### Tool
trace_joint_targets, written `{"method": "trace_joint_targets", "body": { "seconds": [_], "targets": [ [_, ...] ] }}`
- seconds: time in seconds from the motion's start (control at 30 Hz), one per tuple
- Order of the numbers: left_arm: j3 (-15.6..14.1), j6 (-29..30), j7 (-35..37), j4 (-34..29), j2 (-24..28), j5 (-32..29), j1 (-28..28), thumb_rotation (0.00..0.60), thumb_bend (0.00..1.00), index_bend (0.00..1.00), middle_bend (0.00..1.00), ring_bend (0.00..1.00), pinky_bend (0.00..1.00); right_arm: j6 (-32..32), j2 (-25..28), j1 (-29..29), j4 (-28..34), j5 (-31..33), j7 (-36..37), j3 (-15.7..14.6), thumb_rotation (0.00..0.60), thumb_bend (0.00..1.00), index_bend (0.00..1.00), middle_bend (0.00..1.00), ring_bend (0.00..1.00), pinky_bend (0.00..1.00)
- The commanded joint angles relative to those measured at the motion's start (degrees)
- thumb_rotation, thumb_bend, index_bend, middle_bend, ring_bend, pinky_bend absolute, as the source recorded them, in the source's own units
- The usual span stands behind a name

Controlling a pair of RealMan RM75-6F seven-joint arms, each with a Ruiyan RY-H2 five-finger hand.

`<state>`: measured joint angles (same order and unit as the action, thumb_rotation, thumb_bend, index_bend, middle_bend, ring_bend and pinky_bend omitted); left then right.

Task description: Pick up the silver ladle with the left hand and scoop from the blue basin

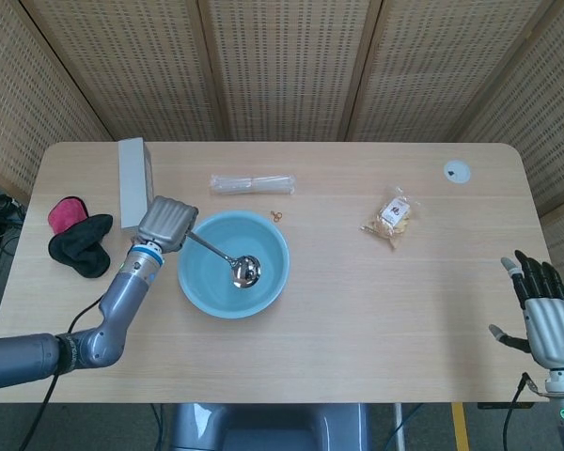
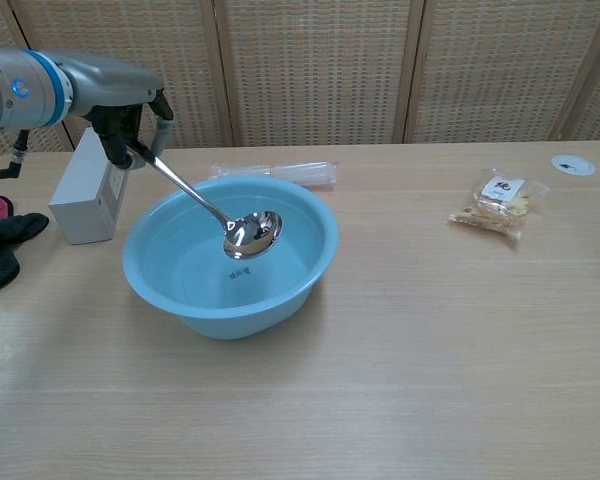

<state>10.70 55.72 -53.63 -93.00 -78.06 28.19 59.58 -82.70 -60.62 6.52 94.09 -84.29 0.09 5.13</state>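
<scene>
The left hand (image 1: 166, 224) shows mostly its back in the head view, so the fingers closed round the silver ladle (image 1: 224, 256) are hidden there; in the chest view the hand (image 2: 132, 122) is seen wrapped about the top of the handle, though the dark fingers run together and are hard to separate. The ladle's handle end is buried in that grip. Its long axis slants down from the hand, at the left rim of the blue basin (image 1: 274, 278), toward the basin's middle, where the bowl of the ladle hangs inside the basin, open side up and tilted slightly. Whether the bowl touches the basin floor or carries anything cannot be told; a small dark mark lies on the floor just under it in the chest view.

The right hand (image 1: 544, 315) sits at the lower right corner of the head view, its wrist cut by the frame edge, fingers spread and holding nothing, well apart from the basin.

On the worktop (image 1: 376, 310) a white box (image 1: 135, 184) stands just beside the left hand, partly covered by it in the chest view
</scene>
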Motion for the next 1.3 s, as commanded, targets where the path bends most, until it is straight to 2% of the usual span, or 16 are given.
{"method": "trace_joint_targets", "body": {
  "seconds": [0.03,0.2,0.63,1.3],
  "targets": [
    [-1.6,2.5,-4.5,3.5,-3.8,-3.2,3.1,0.6,0.81,0.93,0.95,0.95,1.0,0.1,0.1,0.0,-0.1,0.4,0.3,0.2,0.6,0.0,0.0,0.0,0.0,0.0],
    [-2.6,4.2,-8.2,6.2,-6.9,-5.5,5.2,0.6,0.81,0.93,0.95,0.95,1.0,0.4,0.3,0.1,-0.2,0.9,0.8,0.4,0.6,0.0,0.0,0.0,0.0,0.0],
    [-4.2,3.8,-9.8,11.8,-12.3,-7.2,6.3,0.6,0.81,0.93,0.95,0.95,1.0,0.9,0.5,0.3,-0.6,1.9,1.3,0.8,0.6,0.0,0.0,0.0,0.0,0.0],
    [-3.9,2.7,-8.9,14.5,-13.7,-7.6,5.9,0.6,0.81,0.94,0.95,0.95,1.0,1.6,0.2,0.7,-0.4,2.8,0.4,1.1,0.6,0.0,0.0,0.0,0.0,0.0]
  ]
}}
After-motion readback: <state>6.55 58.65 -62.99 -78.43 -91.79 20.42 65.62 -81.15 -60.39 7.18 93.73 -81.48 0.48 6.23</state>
